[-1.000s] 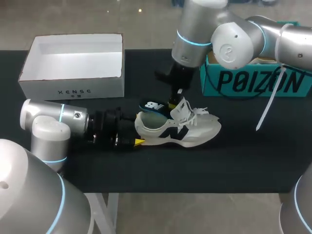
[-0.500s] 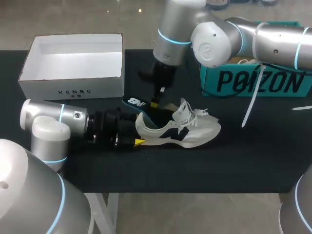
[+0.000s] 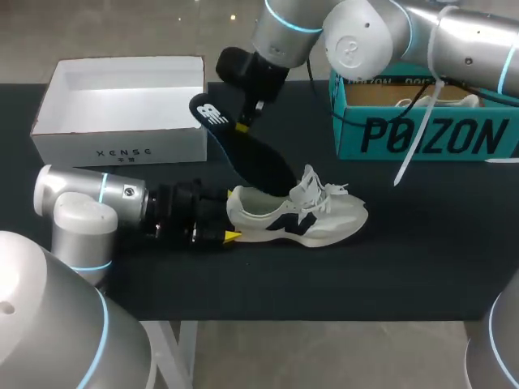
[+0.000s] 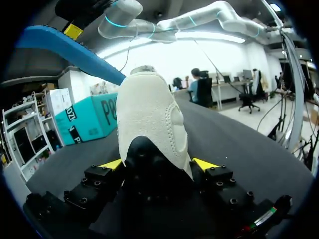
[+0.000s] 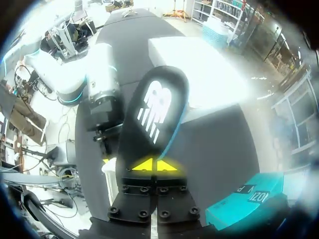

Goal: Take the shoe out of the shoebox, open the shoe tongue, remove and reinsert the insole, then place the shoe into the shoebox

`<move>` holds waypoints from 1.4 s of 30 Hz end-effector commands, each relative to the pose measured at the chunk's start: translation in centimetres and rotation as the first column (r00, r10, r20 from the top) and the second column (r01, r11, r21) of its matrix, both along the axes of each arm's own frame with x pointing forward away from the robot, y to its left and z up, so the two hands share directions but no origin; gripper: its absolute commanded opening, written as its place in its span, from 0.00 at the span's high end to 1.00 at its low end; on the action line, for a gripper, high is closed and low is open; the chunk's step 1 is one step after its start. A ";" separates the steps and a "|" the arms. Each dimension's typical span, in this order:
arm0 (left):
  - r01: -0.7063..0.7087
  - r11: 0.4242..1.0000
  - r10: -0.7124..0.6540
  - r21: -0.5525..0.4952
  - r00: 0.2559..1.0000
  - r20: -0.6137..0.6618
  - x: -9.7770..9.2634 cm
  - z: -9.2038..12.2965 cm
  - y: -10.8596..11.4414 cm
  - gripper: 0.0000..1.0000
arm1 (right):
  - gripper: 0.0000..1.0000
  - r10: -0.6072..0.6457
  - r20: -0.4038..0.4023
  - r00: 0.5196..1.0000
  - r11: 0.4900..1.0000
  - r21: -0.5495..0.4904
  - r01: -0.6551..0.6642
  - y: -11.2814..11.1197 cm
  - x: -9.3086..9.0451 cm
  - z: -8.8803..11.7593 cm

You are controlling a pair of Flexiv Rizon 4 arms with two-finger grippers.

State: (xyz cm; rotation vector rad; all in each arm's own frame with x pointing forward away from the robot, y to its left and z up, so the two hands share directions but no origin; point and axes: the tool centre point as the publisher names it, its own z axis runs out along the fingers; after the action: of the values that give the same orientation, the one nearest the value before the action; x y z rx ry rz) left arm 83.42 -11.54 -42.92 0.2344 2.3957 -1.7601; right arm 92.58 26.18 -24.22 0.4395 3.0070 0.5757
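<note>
A cream and navy shoe (image 3: 312,217) stands upright on the black table (image 3: 405,259), toe to the right. My left gripper (image 3: 232,215) is shut on its heel; in the left wrist view the yellow fingertips (image 4: 112,164) flank the heel (image 4: 152,119). My right gripper (image 3: 242,123) hangs above and to the left of the shoe, shut on the heel end of the dark insole (image 3: 247,154). The insole slants down towards the shoe's opening. In the right wrist view the gripper (image 5: 154,166) pinches the insole (image 5: 154,112) with its white logo. The insole's blue underside (image 4: 70,47) shows above the shoe.
An open white shoebox (image 3: 122,134) stands at the back left. An open teal box (image 3: 422,134) stands at the back right, with another shoe inside and a white strap hanging over its front. My left arm (image 3: 89,203) lies low along the table's left side.
My right arm has risen and swung to the left, drawing the insole up out of the shoe. The left gripper and the shoe have stayed put.
</note>
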 end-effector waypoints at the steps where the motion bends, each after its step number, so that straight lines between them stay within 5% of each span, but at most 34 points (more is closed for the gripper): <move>1: -0.003 1.000 0.003 0.000 1.000 0.002 -0.1 -0.2 0.0 1.00 | 1.00 -0.034 0.045 0.998 0.999 0.032 0.032 -1.9 -0.4 3.2; 8: -0.003 1.000 0.003 0.000 1.000 0.002 -0.1 -0.2 0.0 1.00 | 1.00 -0.133 0.086 0.987 0.987 0.107 0.123 -3.7 0.3 8.6; 33: -0.003 1.000 0.003 0.000 1.000 0.002 -0.1 -0.2 0.0 1.00 | 1.00 -0.133 0.086 0.987 0.987 0.107 0.123 -3.7 0.3 8.6; 37: -0.003 1.000 0.003 0.000 1.000 0.002 -0.1 -0.2 0.0 1.00 | 1.00 -0.211 0.048 0.976 0.956 0.216 0.196 -4.4 -2.2 9.7; 42: -0.003 1.000 0.003 0.000 1.000 0.002 -0.1 -0.2 0.0 1.00 | 1.00 -0.327 0.013 0.945 0.930 0.183 0.319 -5.5 -6.2 11.2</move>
State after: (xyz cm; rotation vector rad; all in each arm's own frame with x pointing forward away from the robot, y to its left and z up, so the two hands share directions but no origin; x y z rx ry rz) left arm 83.42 -11.54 -42.92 0.2344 2.3958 -1.7598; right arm 89.63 22.35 -14.29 0.8624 2.8215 0.8223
